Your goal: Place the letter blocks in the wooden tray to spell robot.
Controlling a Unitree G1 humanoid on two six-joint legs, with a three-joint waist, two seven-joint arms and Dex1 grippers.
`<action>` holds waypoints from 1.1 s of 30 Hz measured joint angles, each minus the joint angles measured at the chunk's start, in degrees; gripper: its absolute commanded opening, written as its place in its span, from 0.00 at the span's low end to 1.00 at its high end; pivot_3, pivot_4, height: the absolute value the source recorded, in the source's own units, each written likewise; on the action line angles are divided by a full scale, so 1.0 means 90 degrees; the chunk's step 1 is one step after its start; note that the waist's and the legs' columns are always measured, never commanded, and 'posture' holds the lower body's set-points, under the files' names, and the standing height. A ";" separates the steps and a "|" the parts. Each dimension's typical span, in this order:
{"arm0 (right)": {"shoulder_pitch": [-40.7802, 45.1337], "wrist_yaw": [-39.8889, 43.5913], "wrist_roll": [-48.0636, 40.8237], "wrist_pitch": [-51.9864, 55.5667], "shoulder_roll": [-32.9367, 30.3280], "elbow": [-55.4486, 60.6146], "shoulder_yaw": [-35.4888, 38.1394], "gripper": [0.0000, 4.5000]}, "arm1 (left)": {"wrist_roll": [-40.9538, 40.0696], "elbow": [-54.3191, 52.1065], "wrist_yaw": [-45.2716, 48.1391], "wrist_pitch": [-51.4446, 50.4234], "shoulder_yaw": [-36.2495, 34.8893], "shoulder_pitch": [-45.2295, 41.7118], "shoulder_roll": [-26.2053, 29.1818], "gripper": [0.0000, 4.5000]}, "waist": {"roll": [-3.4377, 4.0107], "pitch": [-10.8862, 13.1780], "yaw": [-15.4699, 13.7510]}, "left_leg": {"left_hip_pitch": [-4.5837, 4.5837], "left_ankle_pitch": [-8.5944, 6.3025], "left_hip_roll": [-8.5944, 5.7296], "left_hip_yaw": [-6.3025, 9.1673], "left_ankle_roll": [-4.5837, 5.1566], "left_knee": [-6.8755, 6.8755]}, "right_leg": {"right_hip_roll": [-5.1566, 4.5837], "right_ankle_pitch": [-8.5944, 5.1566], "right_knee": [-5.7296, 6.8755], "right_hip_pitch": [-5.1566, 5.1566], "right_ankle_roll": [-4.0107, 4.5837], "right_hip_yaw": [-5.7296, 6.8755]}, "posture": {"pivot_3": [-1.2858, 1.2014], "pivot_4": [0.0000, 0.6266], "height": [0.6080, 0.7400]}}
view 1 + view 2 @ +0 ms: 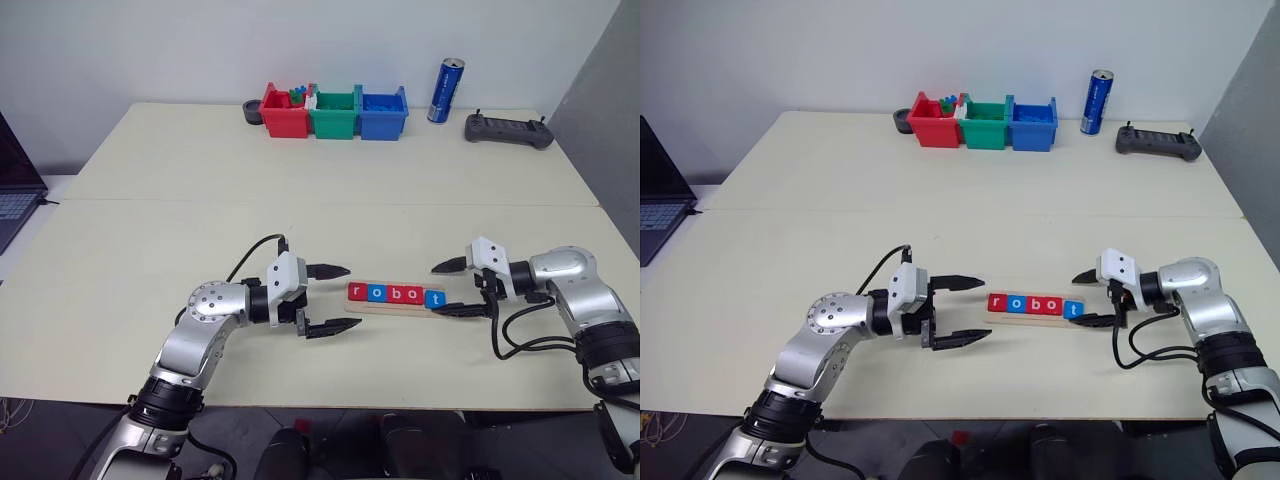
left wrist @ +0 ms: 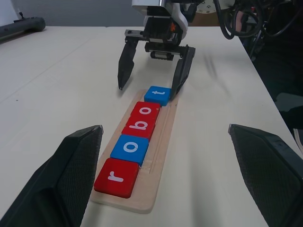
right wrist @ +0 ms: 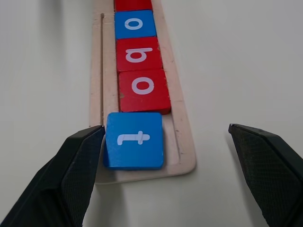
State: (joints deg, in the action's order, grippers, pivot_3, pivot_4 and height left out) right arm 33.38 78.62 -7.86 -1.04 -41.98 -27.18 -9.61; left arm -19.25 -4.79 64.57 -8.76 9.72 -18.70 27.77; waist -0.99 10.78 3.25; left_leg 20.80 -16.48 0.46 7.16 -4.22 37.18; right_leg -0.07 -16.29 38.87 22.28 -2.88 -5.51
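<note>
The wooden tray (image 1: 398,303) lies near the front edge of the worktop (image 1: 300,190), holding all five letter blocks (image 1: 396,294) in a row: red r, blue o, red b, red o, blue t; the t sits slightly askew at the tray's right end. The left gripper (image 1: 333,298) hovers just off the tray's left end, jaws wide and empty. The right gripper (image 1: 452,288) stands at the right end, jaws wide around the t without gripping it. Red, green and blue bins (image 1: 334,112) line the far edge, the red one holding small pieces.
</note>
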 measured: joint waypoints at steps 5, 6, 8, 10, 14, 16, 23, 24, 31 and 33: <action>0.0000 -0.0157 0.0003 -0.0120 0.0000 -0.0007 0.0003 0.99 | 0.0000 0.0003 0.0002 0.0000 0.0000 -0.0001 -0.0005 1.00 | 0.0000 0.0000 0.0000 | 0.0000 0.0000 0.0000 0.0000 0.0000 0.0000 | 0.0000 0.0000 0.0000 0.0000 0.0000 0.0000 | 0.52 0.24 1.00; 0.0000 -0.0160 0.0003 -0.0122 0.0000 -0.0010 0.0003 0.99 | 0.0000 0.0003 0.0003 0.0000 0.0000 -0.0001 -0.0004 1.00 | 0.0000 0.0000 0.0000 | 0.0000 0.0000 0.0000 0.0000 0.0000 0.0000 | 0.0000 0.0000 0.0000 0.0000 0.0000 0.0000 | 0.52 0.24 1.00; 0.0000 -0.0155 0.0002 -0.0123 -0.0004 -0.0011 0.0003 0.99 | 0.0000 0.0003 0.0007 0.0000 0.0000 -0.0001 -0.0004 1.00 | 0.0000 0.0000 0.0000 | 0.0000 0.0000 0.0000 0.0000 0.0000 0.0000 | 0.0000 0.0000 0.0000 0.0000 0.0000 0.0000 | 0.52 0.24 1.00; 0.0000 -0.0133 -0.0002 -0.0112 -0.0033 -0.0010 0.0010 0.99 | 0.0000 0.0003 0.0008 0.0000 0.0000 -0.0001 -0.0004 1.00 | 0.0000 0.0000 0.0000 | 0.0000 0.0000 0.0000 0.0000 0.0000 0.0000 | 0.0000 0.0000 0.0000 0.0000 0.0000 0.0000 | 0.52 0.24 1.00; -0.0028 -0.0011 -0.0115 0.0193 -0.0203 0.0209 0.0171 0.99 | 0.0004 0.0018 0.0005 0.0000 0.0004 -0.0006 -0.0021 1.00 | 0.0000 0.0000 -0.0003 | 0.0000 0.0000 0.0000 0.0001 0.0000 0.0000 | 0.0000 0.0000 0.0000 0.0000 0.0000 0.0000 | 0.52 0.24 1.00; -0.0113 0.0036 -0.0279 0.0492 -0.0360 0.0520 0.0276 0.99 | 0.0007 0.0029 0.0002 0.0003 0.0006 -0.0010 -0.0039 1.00 | 0.0000 0.0000 -0.0006 | 0.0001 0.0000 0.0000 0.0002 0.0000 0.0000 | 0.0000 0.0000 0.0000 0.0000 0.0000 0.0001 | 0.52 0.24 1.00; -0.0719 -0.0163 -0.0786 0.1502 -0.0646 0.1828 0.0772 0.87 | 0.0009 0.0069 0.0003 0.0031 0.0012 -0.0016 -0.0079 1.00 | 0.0000 0.0000 -0.0010 | 0.0001 0.0000 0.0000 0.0001 0.0000 0.0000 | 0.0000 0.0000 0.0000 -0.0001 0.0000 0.0001 | 0.52 0.24 1.00; -0.0796 -0.0223 -0.0797 0.1540 -0.0646 0.1902 0.0816 0.80 | 0.0009 0.0072 0.0004 0.0032 0.0012 -0.0015 -0.0098 1.00 | 0.0000 0.0000 -0.0014 | 0.0001 0.0000 -0.0001 0.0001 0.0000 0.0000 | 0.0000 0.0000 0.0000 -0.0001 0.0000 0.0002 | 0.52 0.24 1.00; -0.1368 -0.0607 -0.0687 0.1250 -0.0466 0.1979 0.0780 0.22 | 0.0015 0.0138 0.0049 0.0043 0.0020 -0.0136 -0.0125 1.00 | 0.0000 0.0000 -0.0014 | 0.0001 0.0000 -0.0001 -0.0001 0.0000 0.0000 | 0.0001 0.0000 0.0000 0.0000 0.0000 0.0000 | 0.52 0.24 1.00; -0.1437 -0.0642 -0.0622 0.1135 -0.0460 0.1897 0.0723 0.06 | 0.0015 0.0138 0.0100 0.0047 0.0020 -0.0156 -0.0118 1.00 | 0.0000 0.0000 -0.0008 | 0.0001 0.0000 -0.0001 -0.0004 0.0000 0.0000 | 0.0001 0.0000 0.0000 0.0000 -0.0001 -0.0002 | 0.52 0.24 1.00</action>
State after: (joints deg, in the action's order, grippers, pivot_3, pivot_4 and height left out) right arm 20.45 72.84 -13.46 9.17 -46.12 -10.11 -3.10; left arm -19.12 -3.54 65.47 -8.34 9.90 -20.11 26.71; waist -0.99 10.79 3.18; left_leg 20.81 -16.48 0.45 7.12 -4.22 37.18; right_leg -0.06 -16.29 38.86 22.28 -2.88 -5.52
